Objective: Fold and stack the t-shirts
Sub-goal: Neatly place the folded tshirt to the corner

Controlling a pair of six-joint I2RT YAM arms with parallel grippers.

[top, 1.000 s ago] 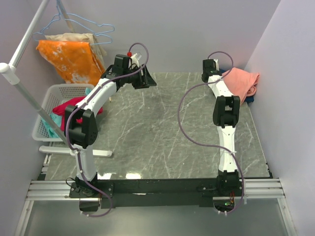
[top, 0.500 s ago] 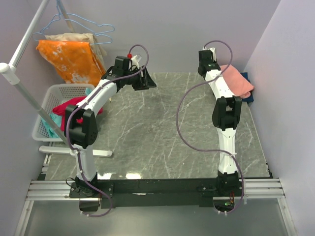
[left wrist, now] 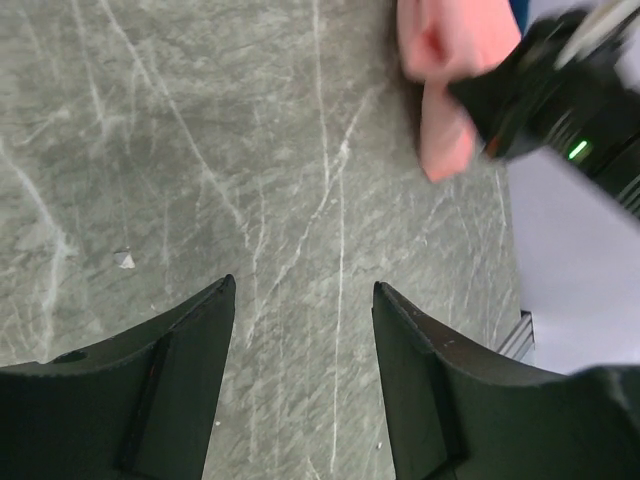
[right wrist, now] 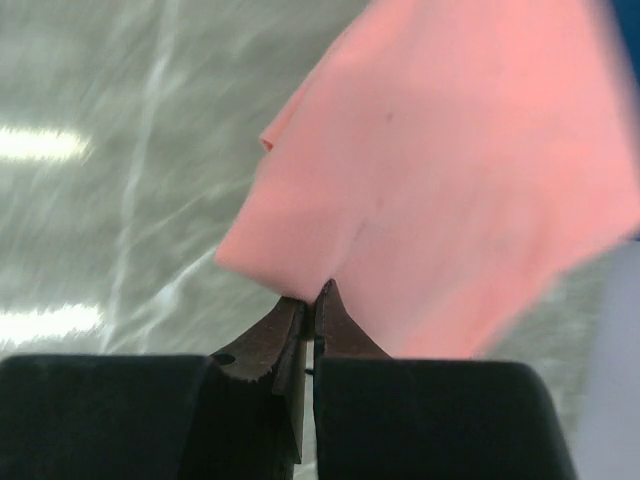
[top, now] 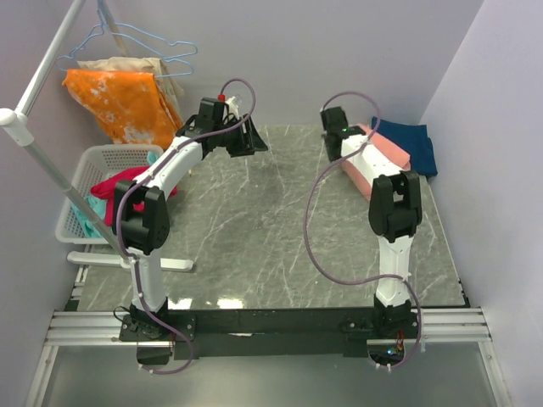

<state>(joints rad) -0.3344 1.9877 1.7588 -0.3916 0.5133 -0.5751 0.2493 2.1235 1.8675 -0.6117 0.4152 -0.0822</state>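
The salmon-pink t-shirt [top: 395, 153] lies bunched at the table's back right, stretched leftward. My right gripper [top: 338, 140] is shut on its edge. In the right wrist view the closed fingertips [right wrist: 312, 295] pinch the pink cloth [right wrist: 450, 170] just above the table. The dark navy t-shirt [top: 414, 140] lies uncovered behind it, by the right wall, and shows as a broad folded blue cloth [right wrist: 625, 20]. My left gripper [top: 253, 140] hovers at the back, left of centre, open and holding nothing [left wrist: 305, 290]. From there I see the pink t-shirt [left wrist: 445, 70] and the right gripper [left wrist: 550, 95].
A white basket [top: 89, 161] off the table's left edge holds a magenta-red garment [top: 127, 182]. The orange blotched cloth [top: 127, 102] hangs on a rack with wire hangers at the back left. The rack's white pole [top: 51, 161] slants over the basket. The right wall runs close to the t-shirts.
My right arm has swung left, dragging the pink t-shirt off the navy one, which now shows. The left arm has hardly moved.
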